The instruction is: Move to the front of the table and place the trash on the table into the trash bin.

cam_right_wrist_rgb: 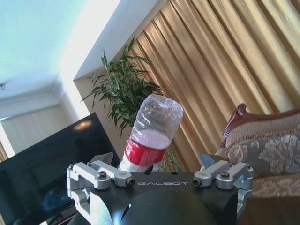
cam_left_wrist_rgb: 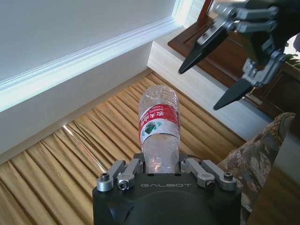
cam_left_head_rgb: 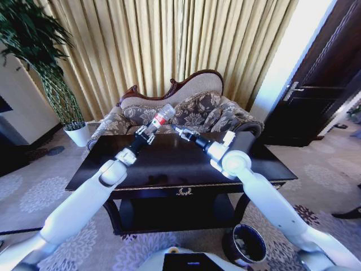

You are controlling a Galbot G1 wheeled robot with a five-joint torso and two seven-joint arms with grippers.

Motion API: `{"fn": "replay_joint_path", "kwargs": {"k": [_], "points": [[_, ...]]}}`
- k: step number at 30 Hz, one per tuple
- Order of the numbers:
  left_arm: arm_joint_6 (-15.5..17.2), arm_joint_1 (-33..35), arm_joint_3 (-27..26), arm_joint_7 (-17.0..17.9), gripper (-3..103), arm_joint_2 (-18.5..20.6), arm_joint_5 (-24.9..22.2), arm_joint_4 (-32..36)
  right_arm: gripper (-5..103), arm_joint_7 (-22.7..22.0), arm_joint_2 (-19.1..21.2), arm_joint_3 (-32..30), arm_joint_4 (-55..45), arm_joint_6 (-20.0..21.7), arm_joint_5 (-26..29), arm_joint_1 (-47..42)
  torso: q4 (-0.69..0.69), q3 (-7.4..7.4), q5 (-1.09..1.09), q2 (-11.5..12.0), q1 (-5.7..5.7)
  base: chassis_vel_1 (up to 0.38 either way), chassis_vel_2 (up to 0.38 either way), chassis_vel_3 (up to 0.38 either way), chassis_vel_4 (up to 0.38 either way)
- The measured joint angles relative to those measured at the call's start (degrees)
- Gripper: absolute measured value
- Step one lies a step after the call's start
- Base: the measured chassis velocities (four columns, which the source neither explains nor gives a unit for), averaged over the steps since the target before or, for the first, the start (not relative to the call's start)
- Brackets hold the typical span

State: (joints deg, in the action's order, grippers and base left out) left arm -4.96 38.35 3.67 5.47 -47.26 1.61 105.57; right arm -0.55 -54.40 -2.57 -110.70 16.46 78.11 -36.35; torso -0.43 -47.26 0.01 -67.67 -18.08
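My left gripper [cam_left_head_rgb: 148,134] is shut on the trash, a clear plastic bottle [cam_left_head_rgb: 162,117] with a red label, and holds it tilted in the air above the far side of the dark glossy table [cam_left_head_rgb: 169,166]. In the left wrist view the bottle [cam_left_wrist_rgb: 159,124] rises from between the left gripper's jaws. My right gripper [cam_left_head_rgb: 181,133] hovers open just to the right of it, empty; the left wrist view shows its dark fingers [cam_left_wrist_rgb: 199,47] spread. The bottle [cam_right_wrist_rgb: 152,129] shows close ahead in the right wrist view. The trash bin [cam_left_head_rgb: 246,244], round and dark, stands on the carpet by the table's near right leg.
A patterned sofa [cam_left_head_rgb: 192,110] stands right behind the table, with gold curtains [cam_left_head_rgb: 169,39] beyond it. A tall plant in a white pot [cam_left_head_rgb: 78,134] is at the far left and a dark door [cam_left_head_rgb: 324,79] at the right. Patterned carpet surrounds the table.
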Motion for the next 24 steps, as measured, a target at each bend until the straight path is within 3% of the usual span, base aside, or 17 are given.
{"fn": "replay_joint_path", "kwargs": {"k": [8, 24], "points": [[1.12, -2.46, 3.63, 0.15, 29, 0.0, -0.87, -0.17, 100, 0.72, -1.94, 1.93, 5.11, -0.41, -1.89, 6.1, 0.01, 0.0, -0.01, 0.0, 0.0, 0.0, 0.0, 0.0, 0.0], [1.31, -7.33, 9.31, 0.28, 29, -1.55, -1.41, -1.82, 101, 1.16, -5.26, 3.78, 8.36, -0.64, -6.1, 8.52, 0.0, 0.0, -0.01, 0.0, 0.0, 0.0, 0.0, 0.0, 0.0]]}}
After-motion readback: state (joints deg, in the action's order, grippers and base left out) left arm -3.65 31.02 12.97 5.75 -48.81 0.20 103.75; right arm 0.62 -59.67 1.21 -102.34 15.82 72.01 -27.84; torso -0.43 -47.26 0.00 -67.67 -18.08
